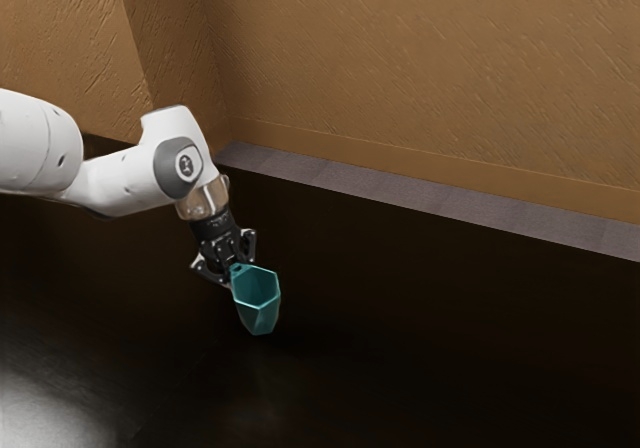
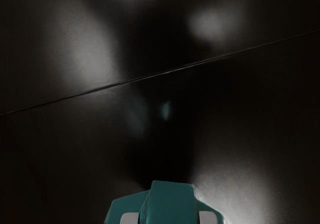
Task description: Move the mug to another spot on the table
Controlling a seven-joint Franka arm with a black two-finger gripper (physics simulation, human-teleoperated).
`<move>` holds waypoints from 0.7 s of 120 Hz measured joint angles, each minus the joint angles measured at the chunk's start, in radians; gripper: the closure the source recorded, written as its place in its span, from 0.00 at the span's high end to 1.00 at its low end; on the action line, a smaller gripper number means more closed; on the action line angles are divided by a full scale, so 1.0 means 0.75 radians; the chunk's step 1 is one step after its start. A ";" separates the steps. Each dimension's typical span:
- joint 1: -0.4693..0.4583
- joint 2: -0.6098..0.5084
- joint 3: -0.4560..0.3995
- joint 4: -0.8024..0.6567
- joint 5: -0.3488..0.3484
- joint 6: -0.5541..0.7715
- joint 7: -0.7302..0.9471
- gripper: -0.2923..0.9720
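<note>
A teal faceted mug (image 1: 257, 301) hangs tilted above the dark table (image 1: 420, 328), its base pointing down and toward the exterior view's right. My black gripper (image 1: 226, 266) is shut on its handle and rim at the mug's upper left side. The white arm comes in from the exterior view's left. In the wrist view the mug (image 2: 165, 204) is the teal shape right under my hand, with the glossy table surface (image 2: 75, 149) beyond it.
The glossy dark tabletop spreads wide around the mug. A grey ledge (image 1: 430, 196) runs along the table's far edge below the tan textured wall (image 1: 420, 68). A thin seam line (image 2: 150, 77) crosses the tabletop in the wrist view.
</note>
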 joint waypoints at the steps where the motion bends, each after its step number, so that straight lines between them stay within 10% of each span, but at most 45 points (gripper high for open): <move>1: 0.004 0.000 0.002 0.000 0.000 -0.006 0.005 0.23; 84: 0.217 0.115 0.044 0.171 -0.052 -0.411 0.364 0.22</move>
